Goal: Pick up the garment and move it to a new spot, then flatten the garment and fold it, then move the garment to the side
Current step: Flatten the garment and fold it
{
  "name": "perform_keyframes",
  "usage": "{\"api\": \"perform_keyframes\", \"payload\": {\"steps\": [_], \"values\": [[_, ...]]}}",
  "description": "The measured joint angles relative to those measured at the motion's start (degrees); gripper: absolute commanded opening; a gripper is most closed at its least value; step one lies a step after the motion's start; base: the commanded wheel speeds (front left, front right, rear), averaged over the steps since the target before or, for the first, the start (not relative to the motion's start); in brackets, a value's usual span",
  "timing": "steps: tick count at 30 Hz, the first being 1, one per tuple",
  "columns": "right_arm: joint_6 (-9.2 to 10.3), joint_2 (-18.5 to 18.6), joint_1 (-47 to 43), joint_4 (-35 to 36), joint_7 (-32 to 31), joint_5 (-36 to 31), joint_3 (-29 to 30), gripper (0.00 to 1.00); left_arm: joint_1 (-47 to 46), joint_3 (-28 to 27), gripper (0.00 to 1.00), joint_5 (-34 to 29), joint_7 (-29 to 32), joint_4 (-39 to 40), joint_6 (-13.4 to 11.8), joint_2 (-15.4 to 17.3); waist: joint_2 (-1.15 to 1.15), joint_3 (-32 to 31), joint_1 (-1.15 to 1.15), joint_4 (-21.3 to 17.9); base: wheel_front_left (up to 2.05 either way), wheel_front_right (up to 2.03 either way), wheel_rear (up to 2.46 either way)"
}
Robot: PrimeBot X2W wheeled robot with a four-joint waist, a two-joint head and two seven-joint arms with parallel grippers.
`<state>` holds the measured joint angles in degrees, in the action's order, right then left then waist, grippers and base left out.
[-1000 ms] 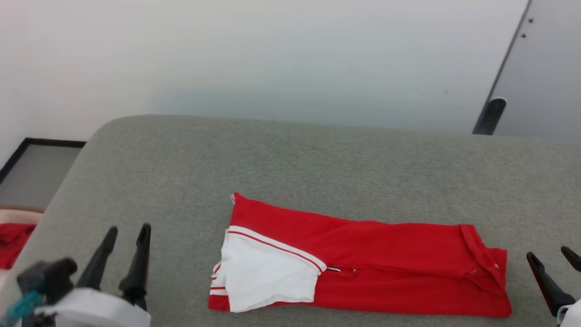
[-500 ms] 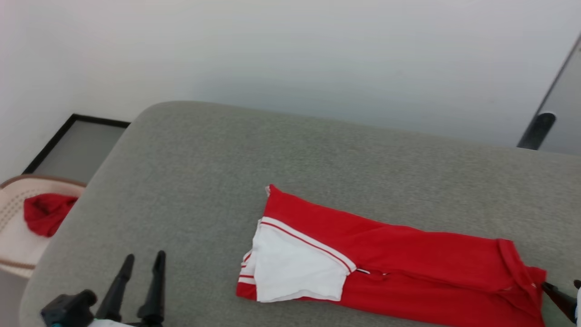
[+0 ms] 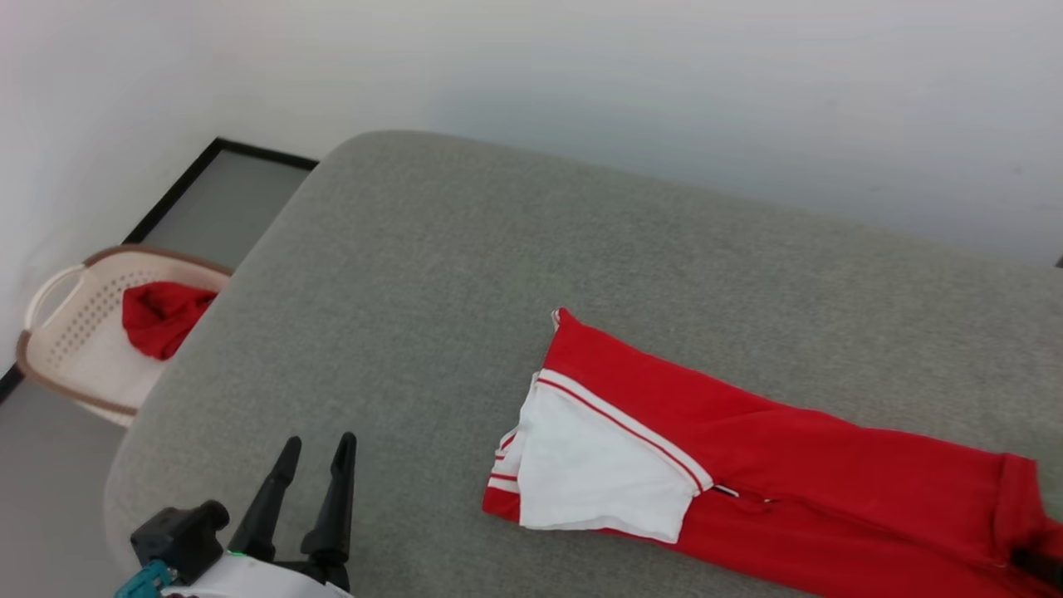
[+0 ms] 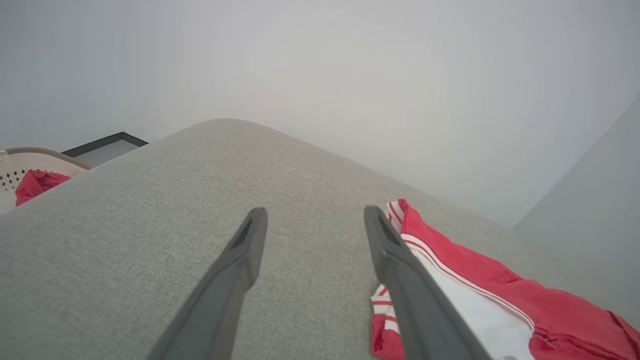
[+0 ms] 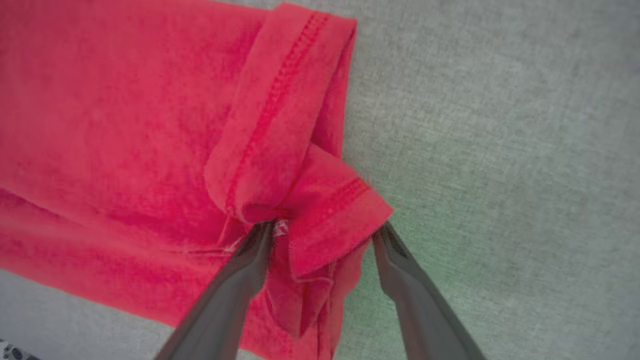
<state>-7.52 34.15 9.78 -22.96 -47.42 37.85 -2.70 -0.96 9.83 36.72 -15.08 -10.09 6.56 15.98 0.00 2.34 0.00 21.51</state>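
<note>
The garment [image 3: 797, 473] lies folded into a long red strip on the grey padded surface [image 3: 498, 249], its white sleeve [image 3: 594, 473] on top at the left end. In the right wrist view my right gripper [image 5: 324, 227] is open, its two fingers straddling a bunched corner of the garment's [image 5: 125, 125] red hem at the right end. A dark bit of that gripper [image 3: 1034, 561] sits on the hem at the lower right of the head view. My left gripper [image 3: 319, 440] is open over bare surface, left of the sleeve. The left wrist view has these fingers [image 4: 315, 212] apart, with the garment [image 4: 475, 280] just to their right.
A cream laundry basket [image 3: 75, 332] stands on the floor past the surface's left edge, with a plain red cloth bundle [image 3: 162, 316] in it. A white wall runs behind. The surface's rounded far-left corner [image 3: 365, 149] drops to the floor.
The head camera has turned left, bringing the basket into view. My right gripper has come from beside the garment's right end onto its hem corner. The left gripper stays open.
</note>
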Motion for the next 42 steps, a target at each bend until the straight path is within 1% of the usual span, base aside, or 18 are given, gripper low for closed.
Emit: {"api": "perform_keyframes", "payload": {"steps": [8, 9, 10, 11, 16, 24, 31, 35, 37, 42], "values": [[0.05, -0.8, 2.8, -4.1, -2.7, 0.9, 0.5, 1.00, -1.1, 0.1, 1.00, 0.3, 0.0, -0.5, 0.6, -0.6, 0.00, 2.2, 0.00, 2.1, 0.00, 0.00, 0.00], [0.05, -0.8, 3.0, -4.4, -3.3, 1.2, 0.4, 0.38, -1.1, 0.1, 1.00, 0.4, 0.0, -0.6, 0.6, -0.8, 0.00, 2.4, 0.00, 2.2, 0.00, 0.00, 0.00], [0.08, -0.8, 3.3, -4.4, -4.2, 1.6, 0.3, 0.02, -1.2, 0.1, 1.00, 0.6, 0.0, -0.6, 0.6, -0.9, 0.00, 2.5, 0.00, 2.2, 0.00, 0.00, 0.00], [0.16, -0.8, 3.5, -4.5, -4.7, 2.5, 0.4, 0.00, -1.2, 0.0, 1.00, 0.6, 0.0, -0.6, 0.6, -0.9, 0.00, 2.6, 0.00, 2.3, 0.00, 0.00, 0.00], [0.12, -0.4, 3.8, -3.8, -5.1, 5.1, -0.7, 0.00, -1.5, -0.1, 1.00, 1.2, 0.0, -1.0, 0.8, -1.2, 0.00, 3.0, 0.00, 1.8, 0.00, 0.00, 0.00], [-0.04, 0.0, 4.4, -4.3, -2.8, 5.0, -0.4, 0.00, -2.3, 0.1, 1.00, 2.2, 0.0, -1.4, 0.8, -1.4, 0.00, 3.2, 0.00, 0.7, 0.00, 0.00, 0.00], [-0.03, 3.4, 6.2, -7.2, -0.3, 2.9, 1.1, 0.00, -2.6, 0.0, 1.00, 3.2, 0.0, -1.5, 0.8, -1.4, 0.00, 3.7, 0.00, -0.2, 0.00, 0.00, 0.00], [-0.02, 5.4, 7.1, -8.3, 0.1, 1.1, 2.3, 0.00, -2.5, -0.2, 1.00, 3.2, 0.0, -1.7, 0.8, -1.4, 0.00, 3.5, 0.00, -1.0, 0.00, 0.00, 0.00], [-0.01, 6.4, 7.3, -8.3, 0.1, 0.8, 2.5, 0.00, -2.4, -0.3, 1.00, 3.2, 0.0, -1.8, 0.8, -1.4, 0.00, 3.3, 0.00, -1.4, 0.00, 0.00, 0.00], [-0.01, 6.5, 7.3, -4.9, -0.6, 1.6, 1.9, 0.00, -1.5, -0.6, 1.00, 3.3, 0.0, -2.2, 0.8, -1.3, 0.00, 2.2, 0.00, -2.5, 0.00, 0.00, 0.00]]}}
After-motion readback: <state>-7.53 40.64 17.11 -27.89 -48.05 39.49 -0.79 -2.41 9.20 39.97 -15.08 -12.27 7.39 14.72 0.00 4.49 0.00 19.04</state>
